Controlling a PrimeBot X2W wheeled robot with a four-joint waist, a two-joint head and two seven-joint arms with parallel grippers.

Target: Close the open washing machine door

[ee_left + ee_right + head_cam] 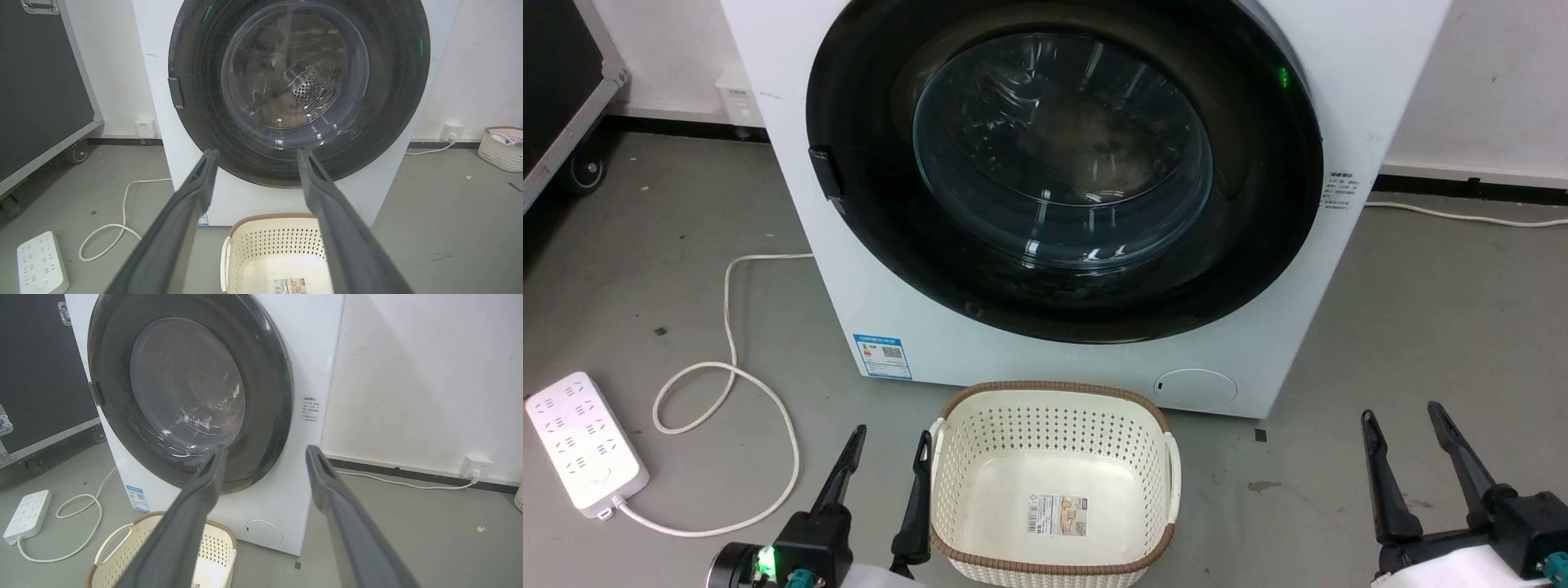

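Sees door [1062,163] flush or nearly so on machine [980,359] front, beyond basket [1054,390]; judges it heavy, stiff, slick, its glass breakable, so favours a flat push on the black rim by the left tab [823,171]; holds left gripper [890,433] and right gripper [1402,412] spread, empty, near.

The washing machine [980,359] is white, with a small blue sticker [882,356] low on its front. Its door [866,204] is glossy black around clear glass. The near basket [1054,425] is cream, dotted with holes, rimmed in woven brown. The floor [1421,327] is grey, the power strip [580,445] white.
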